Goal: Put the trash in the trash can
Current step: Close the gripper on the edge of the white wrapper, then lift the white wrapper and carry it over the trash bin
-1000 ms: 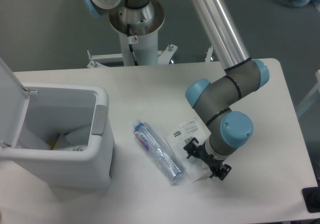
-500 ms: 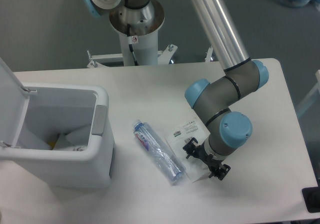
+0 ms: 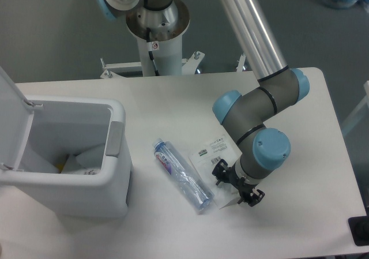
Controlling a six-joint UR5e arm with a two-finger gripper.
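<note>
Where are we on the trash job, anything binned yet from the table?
Both pieces are on the table still: the bottle lies untouched, and the gripper is down over the packet, though I can't tell if the jaws have closed. The trash can stands open, some items already inside. Left: bin both.

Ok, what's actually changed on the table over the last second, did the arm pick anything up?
Very little. The gripper and wrist edged slightly down over the packet, which shifted a touch with it; whether the jaws have closed on it cannot be seen. Nothing was lifted. The bottle and the open trash can stayed put.
</note>
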